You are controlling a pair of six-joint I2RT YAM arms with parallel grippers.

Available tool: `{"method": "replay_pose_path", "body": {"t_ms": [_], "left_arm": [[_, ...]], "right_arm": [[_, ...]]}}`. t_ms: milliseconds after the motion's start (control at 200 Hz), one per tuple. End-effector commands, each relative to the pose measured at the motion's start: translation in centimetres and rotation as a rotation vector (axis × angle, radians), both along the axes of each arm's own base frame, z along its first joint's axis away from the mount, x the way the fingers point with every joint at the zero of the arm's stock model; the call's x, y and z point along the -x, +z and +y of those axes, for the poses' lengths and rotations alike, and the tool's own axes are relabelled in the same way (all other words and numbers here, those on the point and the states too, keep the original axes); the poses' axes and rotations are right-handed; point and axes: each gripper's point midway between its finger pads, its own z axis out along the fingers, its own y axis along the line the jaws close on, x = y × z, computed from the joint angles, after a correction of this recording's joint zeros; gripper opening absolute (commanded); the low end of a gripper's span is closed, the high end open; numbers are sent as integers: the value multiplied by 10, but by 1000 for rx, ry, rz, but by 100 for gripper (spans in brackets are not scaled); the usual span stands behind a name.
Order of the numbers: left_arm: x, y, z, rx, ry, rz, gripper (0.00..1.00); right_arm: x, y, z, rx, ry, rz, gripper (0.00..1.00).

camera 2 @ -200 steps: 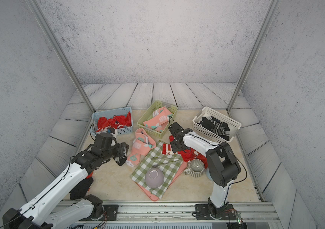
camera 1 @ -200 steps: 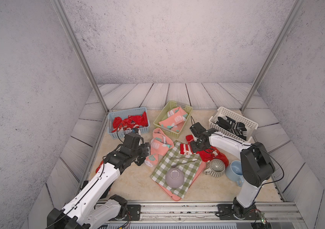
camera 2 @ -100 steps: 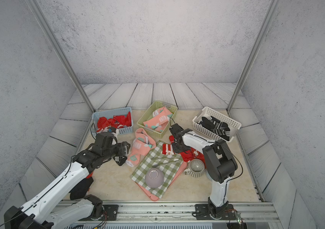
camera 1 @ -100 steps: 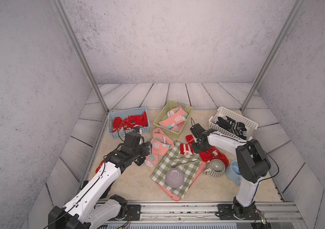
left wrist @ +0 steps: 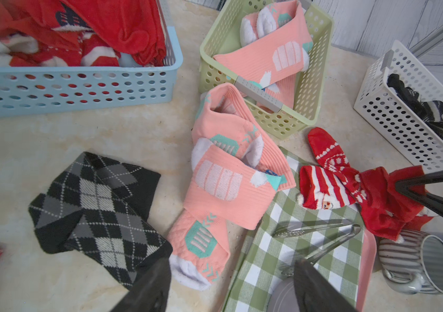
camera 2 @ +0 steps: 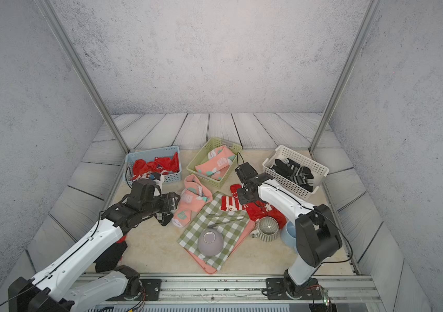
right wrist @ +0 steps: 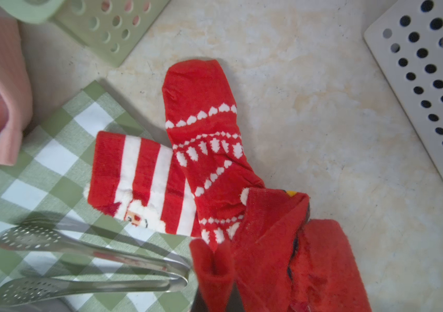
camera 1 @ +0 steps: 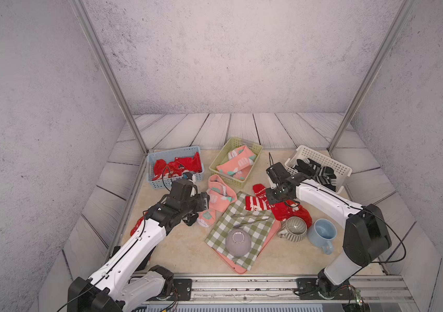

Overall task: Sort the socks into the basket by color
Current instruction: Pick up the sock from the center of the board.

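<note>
Plainly, the right gripper (right wrist: 215, 272) is pressed together on a fold of red fabric at the near end of the heap of red socks (camera 1: 279, 208). The heap lies a little right of the middle of the tabletop (camera 1: 188, 251), nearer the far edge than the near one. Which sock of the heap the fold belongs to I cannot tell.

From the pinch, the heart-patterned sock (right wrist: 206, 129) stretches its long axis toward the far edge, into the gap between the green basket (camera 1: 225, 178) and the white basket (camera 1: 341, 173). It overlaps one end of the striped Santa sock (right wrist: 139, 183), which rests on a corner of the checked cloth (camera 1: 242, 229).

The move turns on where the reds belong. The blue basket (camera 1: 158, 183), already holding red socks, stands at the far left corner, well apart from the pinch, with the green basket and the loose pink socks (left wrist: 225, 173) between. The left arm is the nearer one to it, so the right arm probably faces a long carry across the table. The striped sock may be dragged along.

The left gripper (left wrist: 232, 262) hangs with its jaws spread, holding nothing. It is over the toe of the pink socks, just beside the argyle sock (left wrist: 96, 210).
</note>
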Motion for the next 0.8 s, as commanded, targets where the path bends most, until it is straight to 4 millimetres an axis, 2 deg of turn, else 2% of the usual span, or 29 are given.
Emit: {"method": "replay_pose_path", "body": {"t_ms": [0,125,305,480,626,666,741,796], "left_arm": [[-2,10,-11,48,-61,-56,77],[-3,20,-24,90,-129,-113,80],[-4,34,-44,145,-228,-198,81],[4,60,-73,210,-374,-326,82],[14,69,-99,243,-510,-374,83],[17,70,-106,246,-550,-392,92],[22,74,-117,245,-601,-432,94],[25,76,-125,240,-638,-447,100]], "right_arm": [[7,39,7,-92,14,-49,0],[12,82,22,-192,62,-120,0],[25,133,44,-356,145,-174,0],[38,173,72,-523,241,-198,0],[50,203,99,-685,351,-207,0],[52,209,104,-710,374,-204,0],[57,218,112,-759,408,-200,0],[58,225,117,-792,428,-199,0]]}}
